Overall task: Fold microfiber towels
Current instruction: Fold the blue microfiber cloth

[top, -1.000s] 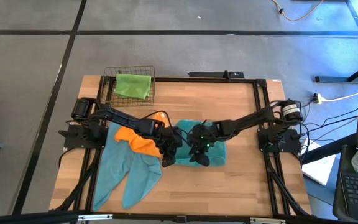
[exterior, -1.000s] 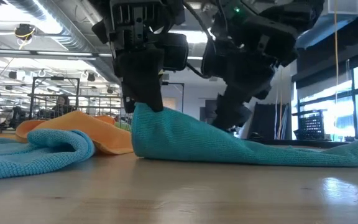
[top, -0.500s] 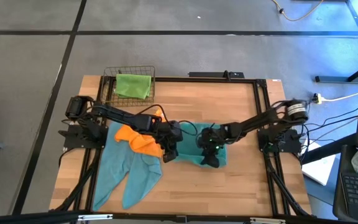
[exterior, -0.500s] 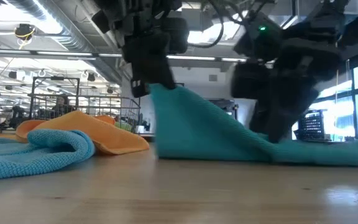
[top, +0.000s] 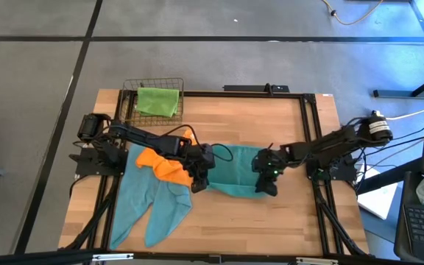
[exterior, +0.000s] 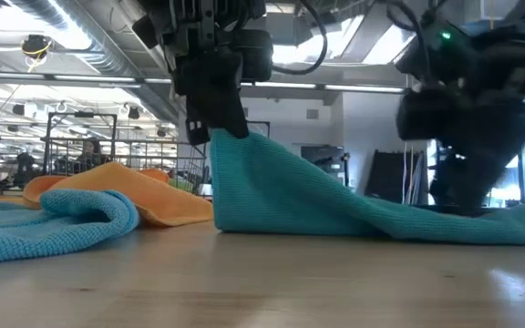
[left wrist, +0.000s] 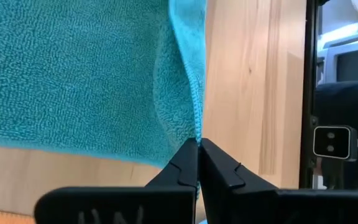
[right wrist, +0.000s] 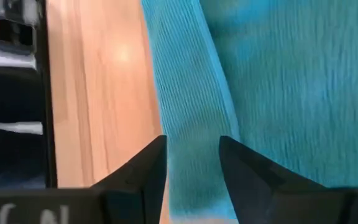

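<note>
A teal towel lies near the middle of the wooden surface, between the two arms. The left pincer is clamped on the towel's left edge, its fingers pressed together on the hem in the left wrist view. In the low view that pinched corner is lifted off the surface, and the cloth slopes down from the left pincer toward the other end, which lies flat.

The right pincer sits over the towel's right end, low against it. Its fingers stand apart in the right wrist view, with a raised ridge of the teal towel running between them; they are not clamped on it.

Just left of the left pincer, an orange towel lies crumpled, overlapping a light blue towel spread toward the near left corner. A green towel rests in a wire basket at the far left of the surface.
</note>
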Motion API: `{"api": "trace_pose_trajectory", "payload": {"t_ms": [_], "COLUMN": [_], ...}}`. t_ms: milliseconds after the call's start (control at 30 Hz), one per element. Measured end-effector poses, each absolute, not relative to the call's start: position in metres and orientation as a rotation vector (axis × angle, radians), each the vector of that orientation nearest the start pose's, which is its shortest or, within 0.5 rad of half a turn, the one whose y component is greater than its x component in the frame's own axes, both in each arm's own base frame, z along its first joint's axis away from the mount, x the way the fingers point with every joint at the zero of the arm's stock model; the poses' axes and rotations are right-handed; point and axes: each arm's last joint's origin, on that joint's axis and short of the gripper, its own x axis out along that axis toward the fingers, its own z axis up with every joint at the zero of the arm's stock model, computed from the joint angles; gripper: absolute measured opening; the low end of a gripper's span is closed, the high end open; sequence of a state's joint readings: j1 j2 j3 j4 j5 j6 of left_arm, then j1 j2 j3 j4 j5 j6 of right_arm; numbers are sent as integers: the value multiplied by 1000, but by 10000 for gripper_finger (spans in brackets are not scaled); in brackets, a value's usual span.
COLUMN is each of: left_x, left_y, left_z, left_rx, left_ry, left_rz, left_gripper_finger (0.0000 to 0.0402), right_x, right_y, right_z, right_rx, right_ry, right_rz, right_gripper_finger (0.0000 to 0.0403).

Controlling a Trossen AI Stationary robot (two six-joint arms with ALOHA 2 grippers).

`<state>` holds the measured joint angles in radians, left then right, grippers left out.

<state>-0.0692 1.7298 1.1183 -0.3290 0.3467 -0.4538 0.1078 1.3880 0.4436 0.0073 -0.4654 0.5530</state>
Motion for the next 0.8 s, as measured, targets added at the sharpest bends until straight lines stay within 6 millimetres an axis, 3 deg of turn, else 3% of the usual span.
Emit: {"api": "trace_pose_trajectory", "payload": {"t_ms": [200,500,667,800], "left_x": [351,351,351,351], "left_y": [-34,-39,-38,-38], "left_z": [196,195,195,195], "left_rx": [-542,-535,-534,-520], "left_ry": [1013,1019,1018,1015], "left_rz": [-161,-168,-164,-158], "left_gripper_finger": [0,0,0,0], "right_x": [202,198,205,216], "right_y": [41,40,38,40], "right_z": [114,121,145,150], "right_rx": [723,850,698,492], "right_ry": [1096,1107,914,736], "right_rz": [240,172,124,83], "right_gripper_finger": [149,149,149,149]}}
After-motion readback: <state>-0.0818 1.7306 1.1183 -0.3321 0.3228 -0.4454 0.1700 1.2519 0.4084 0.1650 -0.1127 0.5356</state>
